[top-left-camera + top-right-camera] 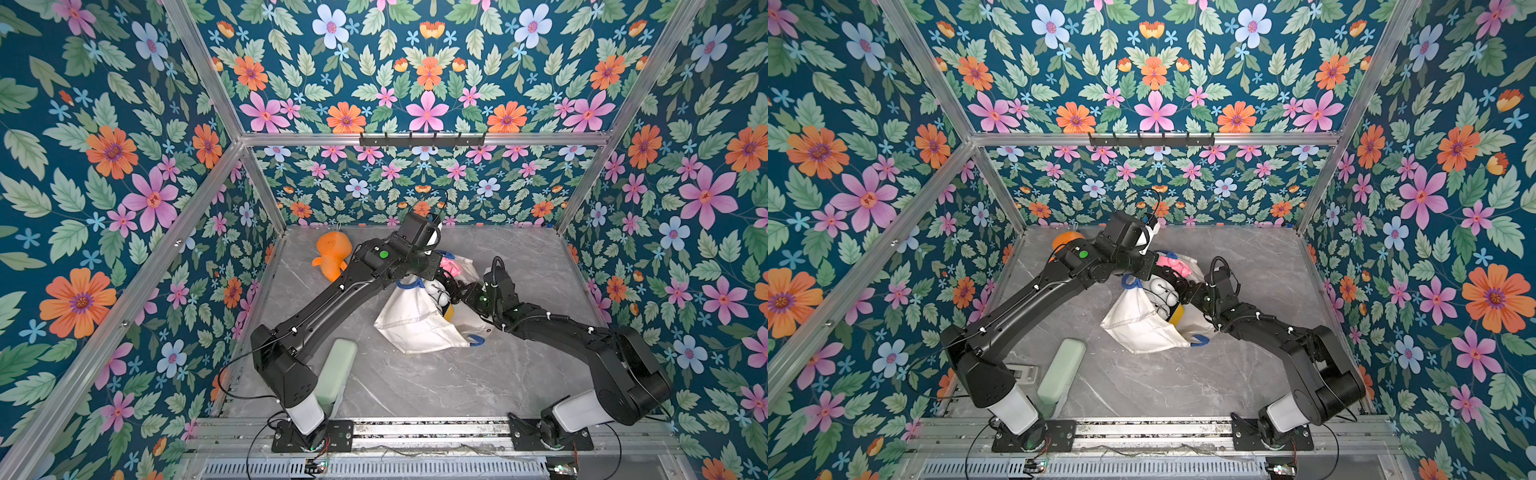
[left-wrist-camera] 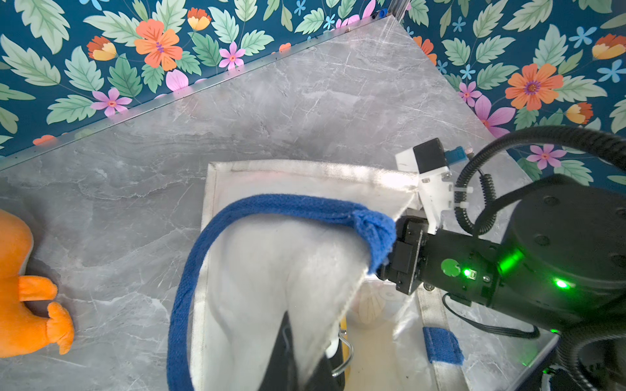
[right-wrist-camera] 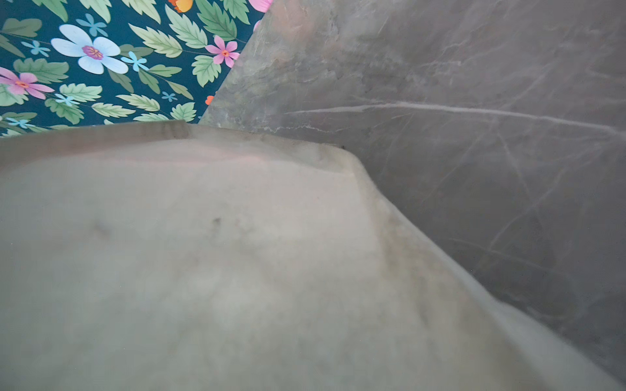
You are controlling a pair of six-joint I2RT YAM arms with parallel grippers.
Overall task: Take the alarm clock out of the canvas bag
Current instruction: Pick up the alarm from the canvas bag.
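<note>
canvas bag close to the lens; left jaws pinch its rim.

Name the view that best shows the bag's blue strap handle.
Left wrist: the blue strap handle arcs across the frame, close up. Both top views show just a small loop beside the left arm. Right wrist: canvas, but no handle.

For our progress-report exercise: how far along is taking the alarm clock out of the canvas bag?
Done: the left gripper pinches the canvas bag rim, holding its mouth open. In hand: the right gripper reaches inside, jaws hidden. Left: no alarm clock lies on the table; it must be gripped and lifted out.
</note>
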